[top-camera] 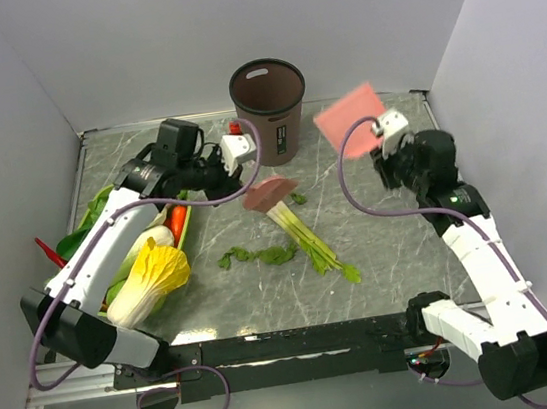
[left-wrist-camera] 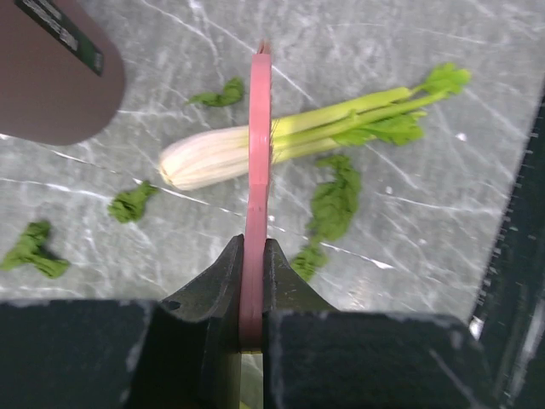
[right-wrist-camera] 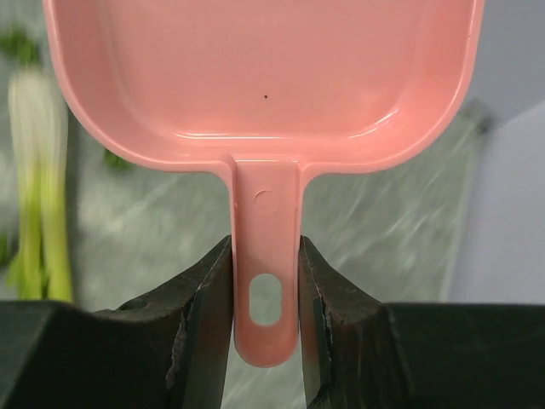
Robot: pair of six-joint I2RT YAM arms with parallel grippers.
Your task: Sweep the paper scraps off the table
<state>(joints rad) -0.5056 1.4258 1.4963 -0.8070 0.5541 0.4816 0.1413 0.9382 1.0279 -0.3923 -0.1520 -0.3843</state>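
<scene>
both grippers hold pink tools, scraps on the table (top-camera: 400, 248)
left gripper (left-wrist-camera: 253, 256) jaws pinch a flat pink sweeper (left-wrist-camera: 258, 153) over the stalk (left-wrist-camera: 281, 141); right gripper (right-wrist-camera: 266, 256) jaws clamp the dustpan (right-wrist-camera: 264, 68) handle, far right. paper scraps (top-camera: 257, 257) lie mid-table, left of the stalk.

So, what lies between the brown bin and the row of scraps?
In the top view, the pink flat tool in the left gripper and the white end of the stalk lie between bin and scraps.
</scene>
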